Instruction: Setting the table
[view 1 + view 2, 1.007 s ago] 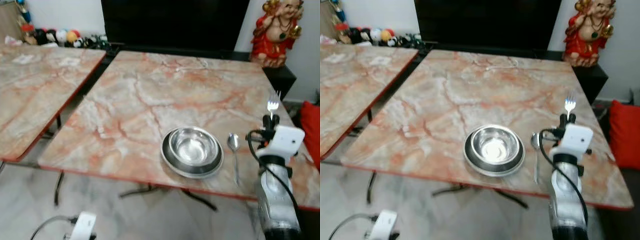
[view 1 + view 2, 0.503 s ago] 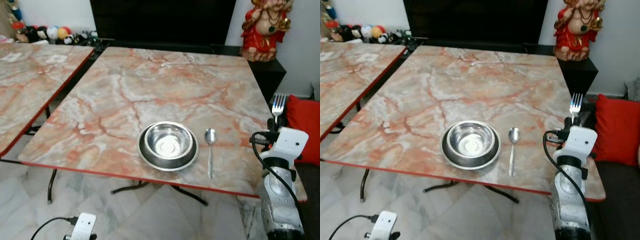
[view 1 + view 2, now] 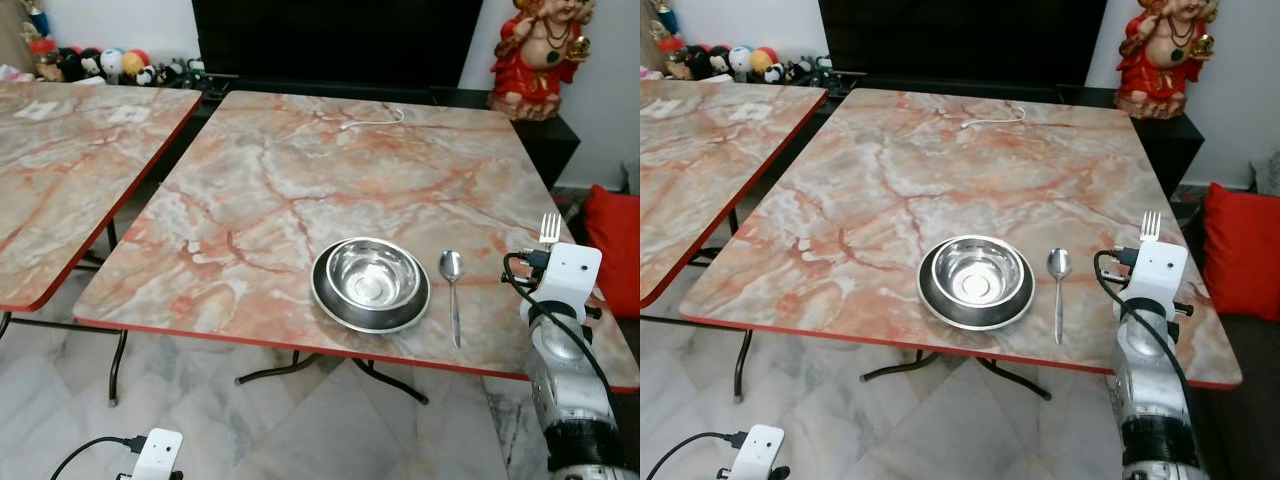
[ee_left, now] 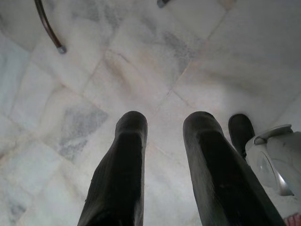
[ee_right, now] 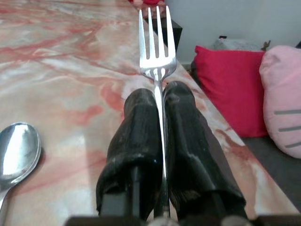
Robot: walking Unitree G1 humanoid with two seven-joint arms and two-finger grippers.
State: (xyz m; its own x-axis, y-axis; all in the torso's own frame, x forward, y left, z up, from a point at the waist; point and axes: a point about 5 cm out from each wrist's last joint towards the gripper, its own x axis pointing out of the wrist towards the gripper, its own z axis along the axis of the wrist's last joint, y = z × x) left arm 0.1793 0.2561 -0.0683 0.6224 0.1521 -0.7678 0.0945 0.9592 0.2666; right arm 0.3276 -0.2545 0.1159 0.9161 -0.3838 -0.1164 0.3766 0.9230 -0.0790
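Right gripper (image 5: 159,101): two black fingers pressed together on the handle of a silver four-tined metal fork (image 5: 156,44), tines pointing up and away, held over the right part of the near edge of the square table with the pink-and-orange marbled top and red rim (image 3: 300,160). Place setting on that table: a shallow round steel plate (image 3: 370,292) near the front edge, a polished steel spoon (image 3: 452,290) lying just beside it on the right, bowl end away from the robot, handle toward the edge. Container: a round steel bowl (image 3: 375,275) nested on the plate; it appears to hold nothing beyond reflections. Step in hand, as judged: laying the fork. To do it well, lower the fork flat and parallel to the spoon, tines away from the robot, apart from the spoon so neither is knocked, and well inside the red rim; the gripper sits close to the table's right corner, so a release too far out risks a drop to the floor. Left gripper (image 4: 164,141): fingers apart, holding nothing, hanging over the pale marble floor tiles (image 4: 70,108). Also present: a second marbled table (image 3: 70,160) to the left, a red and gold figurine (image 3: 540,55) beyond the far right corner, a red cushion (image 3: 1238,250) to the right.
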